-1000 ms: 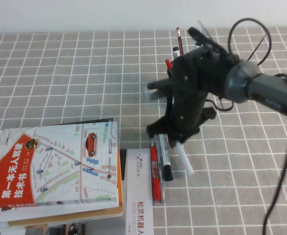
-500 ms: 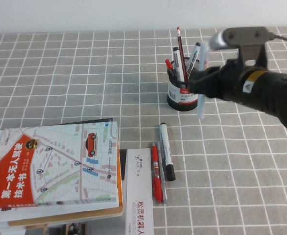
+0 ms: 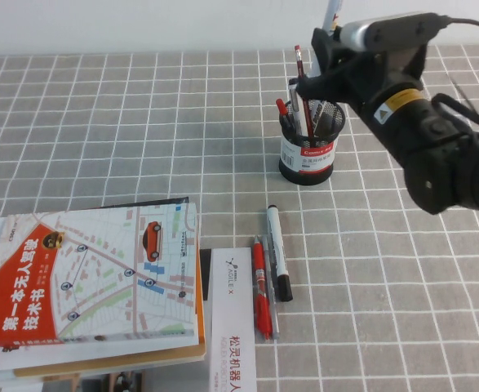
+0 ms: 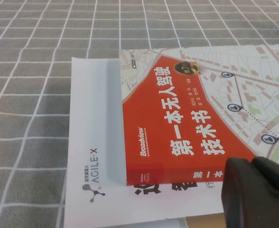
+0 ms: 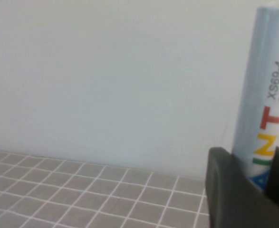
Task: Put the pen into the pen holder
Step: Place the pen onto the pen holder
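The pale white-grey pen (image 3: 332, 15) stands nearly upright in my right gripper (image 3: 327, 47), which is shut on its lower part, just above the back rim of the pen holder. The pen holder (image 3: 307, 155) is a black mesh cup with a white label and red band; it holds a red pencil, a marker and other pens. In the right wrist view the pen (image 5: 267, 104) rises between the two black fingers of the right gripper (image 5: 259, 178), with coloured letters on its barrel. My left gripper (image 4: 255, 190) hangs shut and empty over the book's corner.
A black-capped white marker (image 3: 277, 263) and a red pen (image 3: 259, 287) lie side by side in front of the holder. A book with a red and map cover (image 3: 92, 282) lies on a white AGILEX box (image 3: 232, 327) at the front left; both show in the left wrist view (image 4: 187, 109).
My right gripper lifted the pale pen from beside the marker, carried it up and back, and turned it upright above the pen holder. The left arm has not moved.
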`<state>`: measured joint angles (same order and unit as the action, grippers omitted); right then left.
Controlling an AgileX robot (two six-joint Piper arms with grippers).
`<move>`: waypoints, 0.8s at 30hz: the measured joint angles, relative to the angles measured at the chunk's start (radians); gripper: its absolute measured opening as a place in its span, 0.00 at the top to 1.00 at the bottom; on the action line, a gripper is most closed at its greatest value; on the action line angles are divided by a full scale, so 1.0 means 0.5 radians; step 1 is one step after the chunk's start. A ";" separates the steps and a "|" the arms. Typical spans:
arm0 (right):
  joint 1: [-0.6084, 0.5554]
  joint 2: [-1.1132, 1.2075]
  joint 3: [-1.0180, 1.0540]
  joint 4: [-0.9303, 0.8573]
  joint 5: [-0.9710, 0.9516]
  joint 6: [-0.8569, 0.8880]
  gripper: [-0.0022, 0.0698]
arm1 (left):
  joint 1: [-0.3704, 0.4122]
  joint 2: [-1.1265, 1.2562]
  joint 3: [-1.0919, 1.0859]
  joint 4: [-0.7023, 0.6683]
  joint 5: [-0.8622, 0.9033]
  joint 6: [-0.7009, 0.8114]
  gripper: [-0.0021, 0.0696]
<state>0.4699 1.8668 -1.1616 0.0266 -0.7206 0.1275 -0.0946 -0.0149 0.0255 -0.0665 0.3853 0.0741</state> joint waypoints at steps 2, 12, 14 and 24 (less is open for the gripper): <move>0.000 0.091 -0.079 0.021 0.000 -0.083 0.83 | 0.000 0.000 0.000 0.000 0.000 0.000 0.98; -0.008 0.311 -0.234 0.135 0.191 -0.185 0.73 | 0.000 0.000 0.000 0.000 0.000 0.000 0.98; -0.017 0.314 -0.234 0.163 0.209 -0.185 0.65 | 0.000 0.000 0.000 0.000 0.000 0.000 0.98; -0.021 -0.033 -0.234 0.339 0.719 -0.189 0.54 | 0.000 0.000 0.000 0.003 0.000 0.000 0.98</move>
<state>0.4596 1.8504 -1.2785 0.1963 -0.3611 0.0330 -0.0946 -0.0149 0.0255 -0.0652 0.3853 0.0741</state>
